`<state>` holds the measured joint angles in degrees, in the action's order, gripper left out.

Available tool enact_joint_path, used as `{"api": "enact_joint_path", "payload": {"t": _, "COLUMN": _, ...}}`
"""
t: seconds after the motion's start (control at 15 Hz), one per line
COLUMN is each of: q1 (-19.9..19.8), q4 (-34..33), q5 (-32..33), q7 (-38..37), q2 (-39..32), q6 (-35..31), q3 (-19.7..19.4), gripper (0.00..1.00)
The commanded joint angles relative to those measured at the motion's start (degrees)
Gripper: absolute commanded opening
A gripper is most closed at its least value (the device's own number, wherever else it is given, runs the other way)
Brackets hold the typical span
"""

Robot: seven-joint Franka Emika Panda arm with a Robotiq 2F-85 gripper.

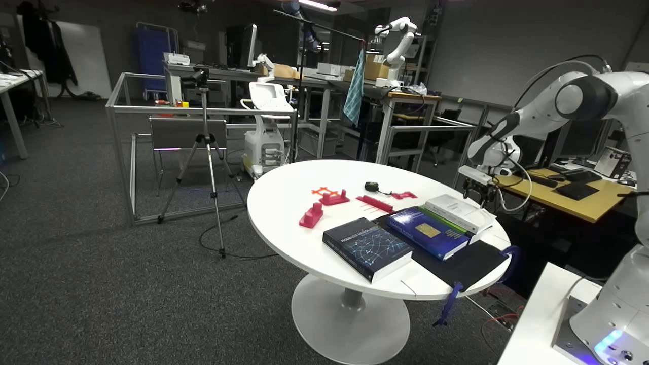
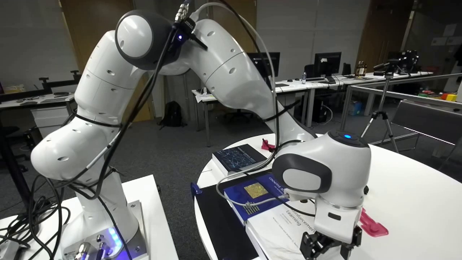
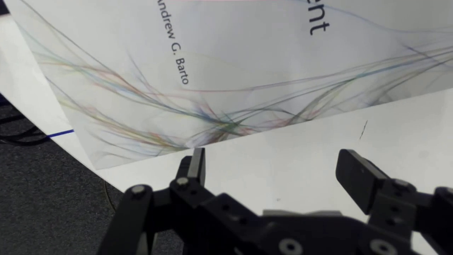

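My gripper (image 3: 270, 159) stands open, its two black fingers (image 3: 357, 177) wide apart and nothing between them. Beneath it, the wrist view shows a white book (image 3: 230, 60) with coloured line art and the white tabletop (image 3: 276, 180) beside its edge. This book lies at the table's side near the arm in an exterior view (image 1: 459, 210); how high the gripper (image 2: 330, 249) hangs above the surface is hard to tell. Alongside lies a blue book (image 1: 428, 230) with a gold square, and farther off a dark book (image 1: 367, 246) with a line pattern.
A black bag or sheet (image 1: 466, 268) with blue straps lies under the books and reaches the table edge. Several pink-red parts (image 1: 375, 204), an orange frame (image 1: 324, 191) and a black tape measure (image 1: 371, 186) lie farther across. Loose cables (image 2: 274, 108) run along the arm.
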<state>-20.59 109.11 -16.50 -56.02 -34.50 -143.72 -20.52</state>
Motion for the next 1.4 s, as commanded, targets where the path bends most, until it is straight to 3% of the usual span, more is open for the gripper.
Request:
{"api": "enact_joint_path", "payload": {"t": 0.0, "q1": -0.9, "q4": -2.9, "q5": 1.4, "q7": 4.8, "q2": -1.5, "q6": 0.6, "q3": 0.2, "gripper": 1.00}}
{"api": "enact_joint_path", "payload": {"t": 0.6, "q1": -0.1, "q4": -4.0, "q5": 1.8, "q7": 11.6, "q2": -2.6, "q6": 0.7, "q3": 0.0, "gripper": 1.00}}
{"api": "enact_joint_path", "payload": {"t": 1.33, "q1": 0.8, "q4": -4.3, "q5": 1.9, "q7": 14.1, "q2": -2.9, "q6": 2.1, "q3": 0.2, "gripper": 1.00}}
